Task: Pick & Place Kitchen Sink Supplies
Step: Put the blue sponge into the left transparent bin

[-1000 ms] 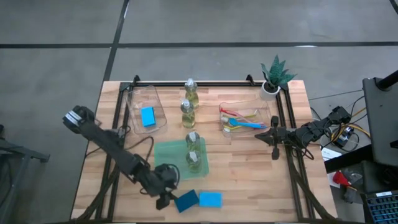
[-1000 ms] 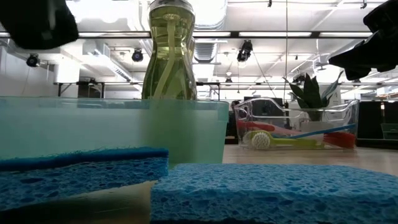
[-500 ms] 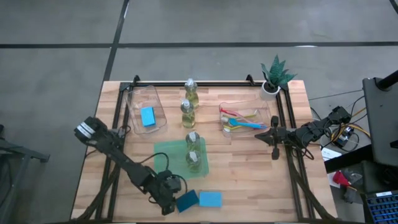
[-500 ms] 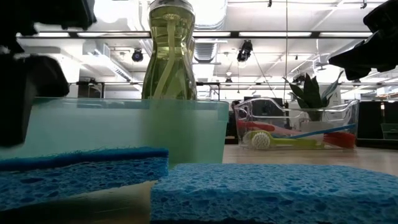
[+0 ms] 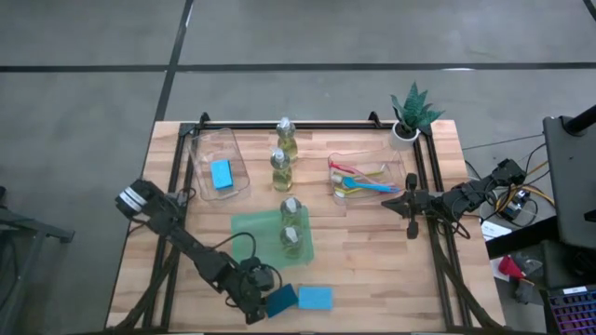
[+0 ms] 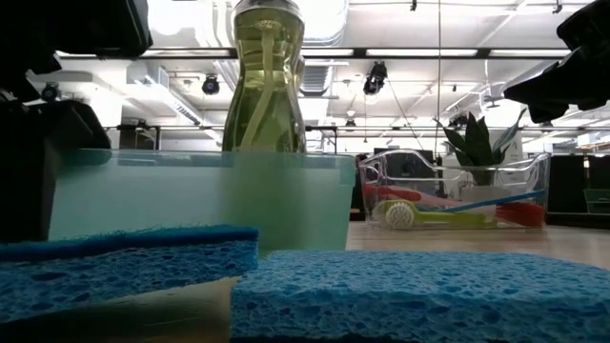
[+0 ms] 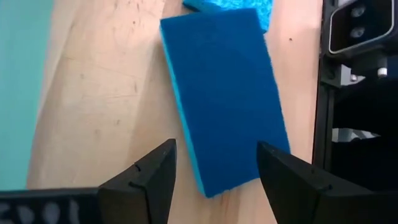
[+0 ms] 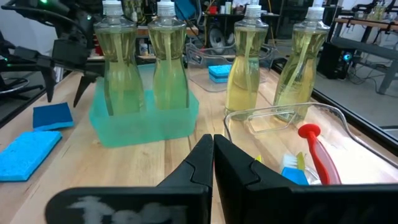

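A dark blue sponge [image 5: 279, 300] [image 7: 224, 93] lies flat on the wooden table near its front edge, beside a lighter blue sponge [image 5: 315, 298] [image 6: 419, 291]. My left gripper [image 5: 252, 303] [image 7: 217, 149] is open and low over the dark sponge's left end, pointing slantwise down, one finger on each side of that end; no touch shows. Two bottles [image 5: 290, 207] [image 5: 290, 238] stand in a green tray [image 5: 256, 233]; two more [image 5: 285, 135] [image 5: 279, 168] stand on the table behind it. My right gripper [image 5: 411, 212] [image 8: 213, 142] waits shut at the table's right.
A clear bin [image 5: 217, 141] at the back left holds a blue sponge [image 5: 221, 174]. A clear bin [image 5: 391, 166] at the right holds red, yellow and blue brushes [image 5: 358, 181]. A potted plant [image 5: 410, 116] stands at the far right corner. The black frame rails [image 5: 438, 270] run along both sides.
My left gripper has come down toward the table at the dark blue sponge's left end, staying open. The sponges lie as before, but the green tray with its two bottles has shifted slightly to the right.
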Action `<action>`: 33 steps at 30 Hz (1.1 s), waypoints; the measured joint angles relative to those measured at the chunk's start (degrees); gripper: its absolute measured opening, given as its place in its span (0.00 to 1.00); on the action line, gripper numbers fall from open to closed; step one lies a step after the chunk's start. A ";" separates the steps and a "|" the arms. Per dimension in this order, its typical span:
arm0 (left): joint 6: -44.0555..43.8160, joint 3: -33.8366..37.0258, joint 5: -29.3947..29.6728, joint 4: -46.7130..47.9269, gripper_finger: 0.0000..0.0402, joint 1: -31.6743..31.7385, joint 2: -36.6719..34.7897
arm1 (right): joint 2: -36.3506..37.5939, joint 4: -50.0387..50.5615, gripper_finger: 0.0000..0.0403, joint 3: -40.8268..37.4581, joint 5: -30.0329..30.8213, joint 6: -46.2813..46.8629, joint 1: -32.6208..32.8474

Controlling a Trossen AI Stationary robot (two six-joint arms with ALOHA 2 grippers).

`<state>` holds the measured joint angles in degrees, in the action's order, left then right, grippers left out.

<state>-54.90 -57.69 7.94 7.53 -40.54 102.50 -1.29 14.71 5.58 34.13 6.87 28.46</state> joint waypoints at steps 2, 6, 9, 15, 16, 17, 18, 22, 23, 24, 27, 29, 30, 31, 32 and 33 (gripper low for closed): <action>0.76 -0.33 0.09 0.09 0.53 -0.31 -0.16 | 0.01 -0.01 0.02 0.00 -0.01 0.00 0.01; 1.78 -1.94 1.07 2.60 0.53 -0.57 -1.02 | 0.00 0.00 0.02 0.00 0.00 0.00 0.00; 2.36 -3.92 1.54 4.96 0.53 -0.67 -1.79 | 0.01 0.00 0.02 0.00 0.00 0.00 0.01; 2.42 -8.62 1.86 10.16 0.53 -1.64 -1.95 | 0.00 -0.01 0.02 0.00 0.00 0.00 0.01; 2.82 -9.19 1.83 10.12 0.53 -1.89 -1.91 | 0.01 0.01 0.02 0.00 0.00 0.00 -0.01; 3.65 -9.84 1.84 10.23 0.53 -2.25 -1.73 | 0.01 -0.01 0.02 0.00 0.00 0.00 -0.01; 4.91 -10.34 1.88 10.25 0.53 -2.71 -1.46 | 0.01 -0.01 0.02 0.00 -0.02 0.00 -0.01; 7.96 -11.18 4.70 11.36 0.53 -5.12 0.06 | 0.01 0.01 0.02 0.00 0.00 0.00 0.01; 7.89 -11.08 5.71 11.55 0.53 -5.57 0.40 | 0.01 -0.01 0.02 0.00 -0.01 0.00 0.00; 7.88 -11.01 6.24 11.52 0.53 -5.93 0.71 | 0.01 0.00 0.02 0.00 0.00 0.00 0.00; 10.11 -11.04 7.23 10.88 0.53 -6.42 1.84 | 0.01 0.01 0.02 0.00 0.00 0.00 -0.01; 13.37 -11.03 8.13 11.10 0.53 -6.74 2.89 | 0.01 -0.01 0.02 0.00 0.00 0.00 0.01; 15.32 -11.01 9.33 11.13 0.53 -6.93 3.40 | 0.01 0.00 0.02 -0.01 0.00 0.00 -0.01; 17.62 -10.99 10.69 11.06 0.53 -7.05 3.83 | 0.01 0.01 0.02 0.00 -0.01 0.00 0.01; 19.94 -10.98 11.49 10.75 0.53 -7.10 4.11 | -0.01 0.01 0.02 0.00 0.00 0.00 -0.01; 22.14 -11.06 11.64 10.12 0.53 -7.09 4.41 | 0.00 -0.01 0.02 0.00 0.00 0.00 -0.01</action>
<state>-32.76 -68.74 19.58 17.65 -47.63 106.91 -1.30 14.70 5.58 34.13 6.87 28.45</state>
